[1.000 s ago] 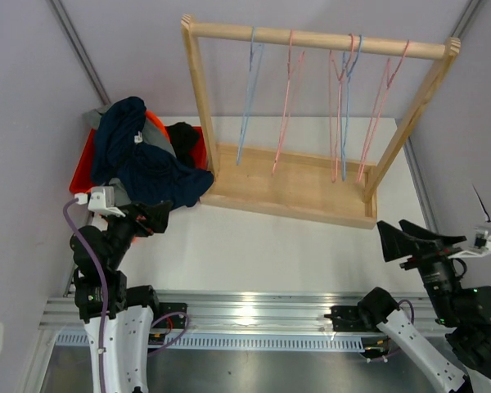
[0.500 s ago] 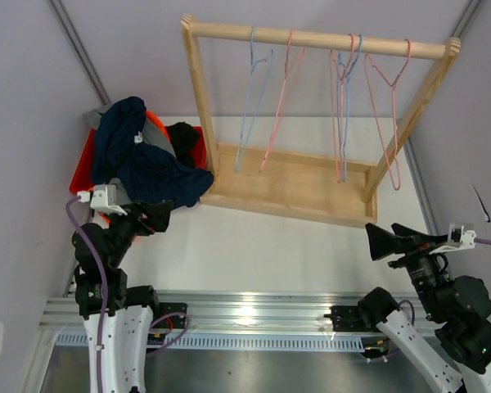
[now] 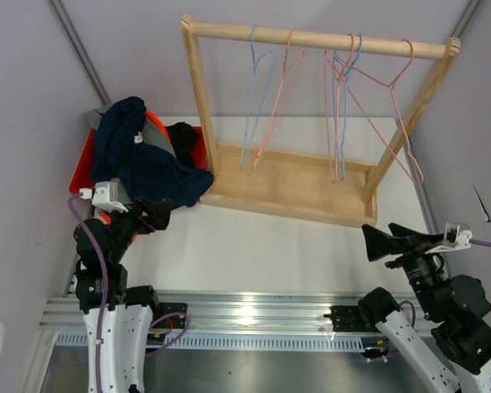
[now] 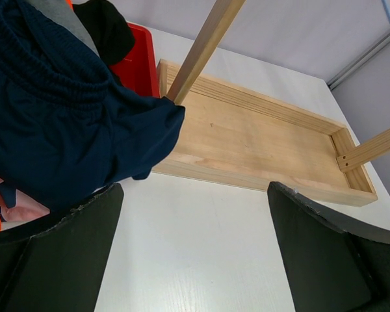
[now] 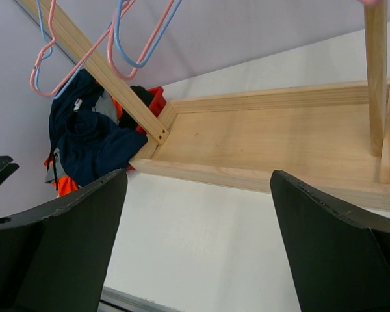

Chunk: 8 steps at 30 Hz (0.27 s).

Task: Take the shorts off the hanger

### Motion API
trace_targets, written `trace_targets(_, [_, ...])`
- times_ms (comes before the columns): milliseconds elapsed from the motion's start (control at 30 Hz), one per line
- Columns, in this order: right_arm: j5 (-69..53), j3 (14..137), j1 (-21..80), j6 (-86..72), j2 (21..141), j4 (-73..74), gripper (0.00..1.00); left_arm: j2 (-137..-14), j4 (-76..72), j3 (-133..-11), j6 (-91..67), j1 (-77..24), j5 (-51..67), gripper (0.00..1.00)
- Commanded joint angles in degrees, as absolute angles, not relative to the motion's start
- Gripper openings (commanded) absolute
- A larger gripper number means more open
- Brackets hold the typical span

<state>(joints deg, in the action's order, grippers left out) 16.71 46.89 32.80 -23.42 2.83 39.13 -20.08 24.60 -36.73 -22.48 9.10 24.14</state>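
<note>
Top external view shows a wooden rack (image 3: 311,38) standing at the far side of the white table (image 3: 270,246). Pink and blue wire hangers (image 3: 337,115) hang from its top bar. The pink one at the right end is tilted out past the rack's post.

The shorts (image 3: 147,176) are off to the left of the rack, all heaped up in a red bin (image 3: 83,168). The navy blue shorts (image 3: 123,139) are on top and cover most of the heap. One floppy part of them hangs over the bin's edge and lies against the corner of the rack's base. The black shorts (image 3: 182,137) sit at the back of the bin, next to the rack's post. A bit of the grey shorts (image 3: 157,141) and the orange shorts (image 3: 154,123) peeks out from under the navy.

The left gripper (image 3: 151,214) is raised, just beside the near edge of the heap. In the left wrist view its two fingers (image 4: 58,260) are spread wide, with only table between them. A bit of the pink shorts (image 4: 26,205) shows under the navy there.

The right gripper (image 3: 393,241) is over the table on the right, near the front of the rack's base. In the right wrist view its fingers (image 5: 338,247) are wide apart too, holding nothing.
</note>
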Motion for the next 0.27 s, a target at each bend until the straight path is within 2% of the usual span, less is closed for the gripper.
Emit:
trace_targets(0, [15.4,46.9,32.7,-22.3,3.2,37.3,0.99,-20.9,23.0,-36.6,-22.6,8.7,23.5,0.99])
trace_targets(233, [13.0,47.0,32.6,-21.2,4.0,36.9,0.99,-21.4,23.1,-36.7,-22.4,8.7,23.4,0.99])
